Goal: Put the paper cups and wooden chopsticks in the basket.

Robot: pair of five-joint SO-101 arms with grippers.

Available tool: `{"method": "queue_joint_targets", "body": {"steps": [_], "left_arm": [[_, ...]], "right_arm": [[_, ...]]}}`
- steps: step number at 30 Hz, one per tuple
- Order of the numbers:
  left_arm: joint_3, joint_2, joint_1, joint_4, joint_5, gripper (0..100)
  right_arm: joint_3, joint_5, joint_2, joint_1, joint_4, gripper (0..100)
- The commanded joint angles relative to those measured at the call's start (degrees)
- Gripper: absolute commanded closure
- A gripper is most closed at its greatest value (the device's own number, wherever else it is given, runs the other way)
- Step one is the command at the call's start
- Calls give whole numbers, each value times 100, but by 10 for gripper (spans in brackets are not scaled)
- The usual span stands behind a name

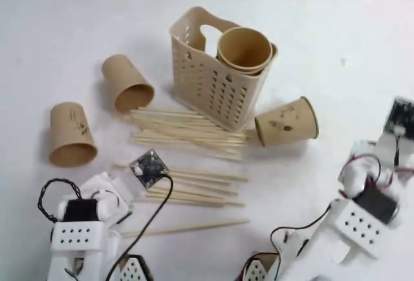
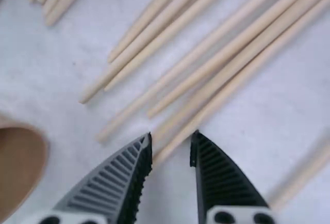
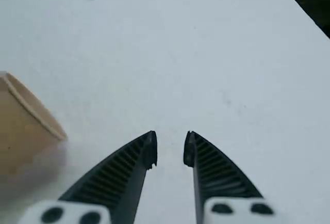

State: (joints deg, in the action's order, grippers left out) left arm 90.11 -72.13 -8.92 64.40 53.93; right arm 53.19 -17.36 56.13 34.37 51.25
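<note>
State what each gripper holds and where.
Nothing. The left gripper is open over the chopsticks; the right gripper is open over the table.

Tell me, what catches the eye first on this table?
A slotted cream basket stands mid-table with stacked paper cups inside. Wooden chopsticks lie strewn in front of it, and three loose cups lie on their sides nearby. The left fingers hang open over the chopsticks.

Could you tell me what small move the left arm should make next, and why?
Probably lower the left gripper and close it on the chopsticks lying just ahead of its open jaws: they lie loose on the table, outside the basket.
</note>
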Motion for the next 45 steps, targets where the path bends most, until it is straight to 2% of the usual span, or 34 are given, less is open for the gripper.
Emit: {"method": "queue_joint_targets", "body": {"steps": [1,5,10,17,22,33,38,45], "left_arm": [[18,48,-101,-114,-70,847],[18,48,-110,-114,-70,847],[18,48,-101,-114,-70,847],[18,48,-110,-114,-70,847],[18,48,-110,-114,-70,847],[18,48,-101,-114,-70,847],[18,48,-101,-114,-62,847],[18,48,-101,-114,-62,847]], "right_arm": [[-1415,264,-796,-743,734,890],[-2479,536,-2044,-1314,1042,890],[-3262,484,-3538,-1903,1007,893],[-3947,475,-4971,-2105,1042,893],[-4290,246,-5560,-1815,1007,893],[-6004,-167,-7354,-470,1059,892],[-6998,-123,-7521,-716,2264,890],[-8009,-114,-6747,-1807,4022,893]]}}
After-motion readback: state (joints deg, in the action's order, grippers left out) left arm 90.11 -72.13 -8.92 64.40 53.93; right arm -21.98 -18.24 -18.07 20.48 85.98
